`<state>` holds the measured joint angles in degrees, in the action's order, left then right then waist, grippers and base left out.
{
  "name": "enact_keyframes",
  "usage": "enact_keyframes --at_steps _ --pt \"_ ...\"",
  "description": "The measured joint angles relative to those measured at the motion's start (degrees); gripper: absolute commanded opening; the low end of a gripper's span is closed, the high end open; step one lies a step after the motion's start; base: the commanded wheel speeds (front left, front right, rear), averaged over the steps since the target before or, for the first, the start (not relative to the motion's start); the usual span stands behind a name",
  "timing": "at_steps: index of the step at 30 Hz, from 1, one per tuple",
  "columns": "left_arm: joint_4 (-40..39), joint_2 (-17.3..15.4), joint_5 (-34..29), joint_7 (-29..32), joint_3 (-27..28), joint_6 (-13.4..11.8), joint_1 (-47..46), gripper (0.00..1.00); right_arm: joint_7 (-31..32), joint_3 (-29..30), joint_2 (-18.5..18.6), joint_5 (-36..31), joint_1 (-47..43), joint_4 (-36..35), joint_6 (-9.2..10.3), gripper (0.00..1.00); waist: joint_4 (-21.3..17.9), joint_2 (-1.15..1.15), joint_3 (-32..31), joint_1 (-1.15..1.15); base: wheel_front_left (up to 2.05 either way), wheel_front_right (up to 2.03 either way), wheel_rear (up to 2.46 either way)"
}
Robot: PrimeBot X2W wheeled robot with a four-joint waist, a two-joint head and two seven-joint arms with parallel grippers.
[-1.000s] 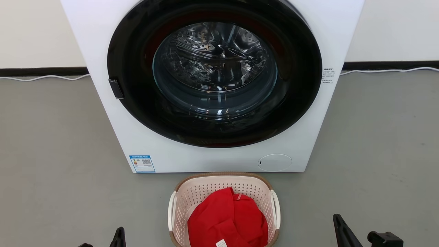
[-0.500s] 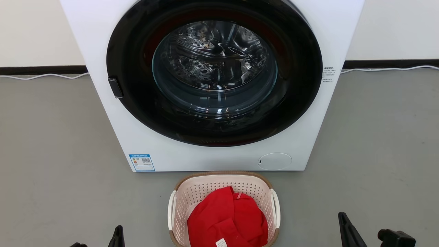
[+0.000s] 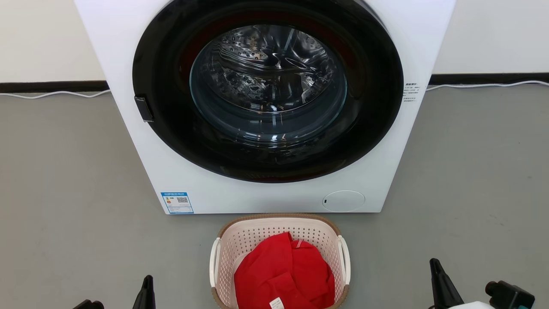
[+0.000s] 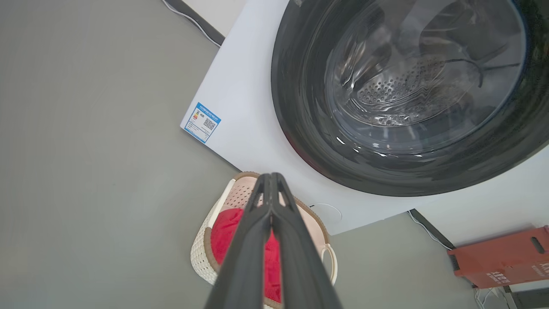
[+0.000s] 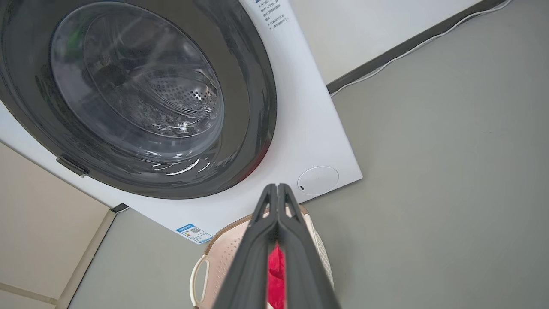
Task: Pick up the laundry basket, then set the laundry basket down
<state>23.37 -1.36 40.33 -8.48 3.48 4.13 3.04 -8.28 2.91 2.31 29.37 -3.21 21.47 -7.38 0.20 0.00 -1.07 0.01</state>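
The laundry basket (image 3: 257, 234) is cream-pink, perforated, with a brown rim and white side handles. It stands on the grey floor just in front of the washer, holding a red garment (image 3: 283, 272). My left gripper (image 3: 148, 286) shows at the lower left, well left of the basket. My right gripper (image 3: 438, 274) sits at the lower right, well right of it. In each wrist view the two dark fingers meet at their tips with nothing between them: left gripper (image 4: 271, 178), right gripper (image 5: 278, 189). Both wrist views show the basket (image 4: 199, 251) (image 5: 223, 253) below the fingers.
A white front-loading washer (image 3: 274, 197) with a round dark door stands right behind the basket. A white cable (image 3: 55, 94) runs along the wall's black skirting. A red-brown crate (image 4: 502, 262) lies to the washer's right. Grey floor spreads on both sides.
The right gripper has moved a little to the right and up in the head view; the left fingertip has moved up slightly there. The basket has stayed on the floor.
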Motion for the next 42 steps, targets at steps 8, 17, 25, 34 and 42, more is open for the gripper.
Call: enact_keyframes --at_steps 8,17,25,34,42 --pt "-0.64 -0.12 4.76 1.46 0.09 0.43 -0.34 0.0 1.25 0.45 0.0 5.39 0.32 -0.34 0.0 0.0 -0.02 0.0 0.11 0.0 0.0 0.0 0.0" --pt "-1.46 -0.18 10.36 3.01 0.21 0.52 -1.19 0.0 2.78 0.88 0.0 12.4 1.24 -0.97 0.0 0.0 -0.04 0.0 0.25 0.0 0.0 0.0 0.0" --pt "-2.15 -0.26 14.94 4.38 0.31 0.97 -1.38 0.0 4.19 1.27 0.0 18.02 1.47 -1.43 0.1 0.0 -0.06 0.0 0.36 -0.01 0.0 0.0 0.0" --pt "-2.99 -0.32 20.22 5.71 0.4 1.02 -2.5 0.0 5.35 1.94 0.0 24.23 2.53 -2.13 0.16 0.0 -0.08 0.0 0.49 -0.01 0.0 0.0 0.0" --pt "-3.63 -0.37 24.66 7.05 0.55 1.48 -2.57 0.0 6.73 2.35 0.0 29.92 3.44 -2.57 0.16 0.0 -0.1 0.0 0.6 -0.01 0.0 0.0 0.0"
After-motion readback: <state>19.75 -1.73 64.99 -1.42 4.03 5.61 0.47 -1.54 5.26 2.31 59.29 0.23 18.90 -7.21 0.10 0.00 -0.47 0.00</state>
